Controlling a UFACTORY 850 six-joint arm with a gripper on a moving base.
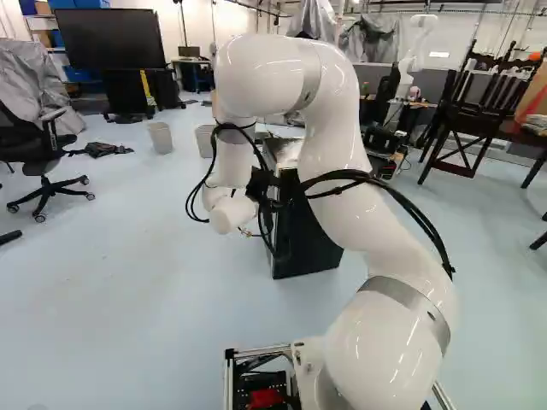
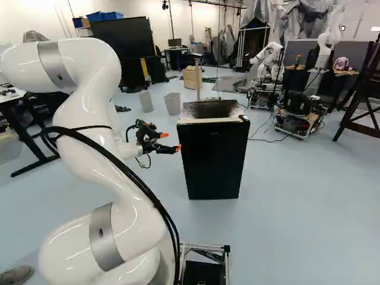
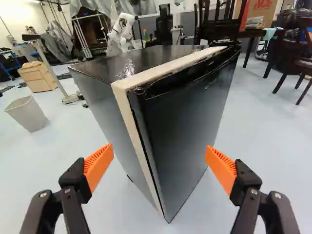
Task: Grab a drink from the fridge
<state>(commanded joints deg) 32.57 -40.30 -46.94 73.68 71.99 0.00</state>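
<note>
Holds gripper [image 2: 171, 142] fingers wide apart near closed black mini-fridge [image 2: 214, 157], centre of right base view; shows two wastebaskets [image 2: 173, 104], upper left.

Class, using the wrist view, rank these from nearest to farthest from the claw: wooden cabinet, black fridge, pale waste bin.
1. Black fridge: directly ahead of the open claw.
2. Pale waste bin: on the floor, off to the fridge's left side.
3. Wooden cabinet: same side, farther back, beyond the bin.

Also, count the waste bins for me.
2. In the right base view both stand on the floor left of the fridge: one bin nearer it, the other bin farther left. More may be hidden behind the arm or fridge.
</note>
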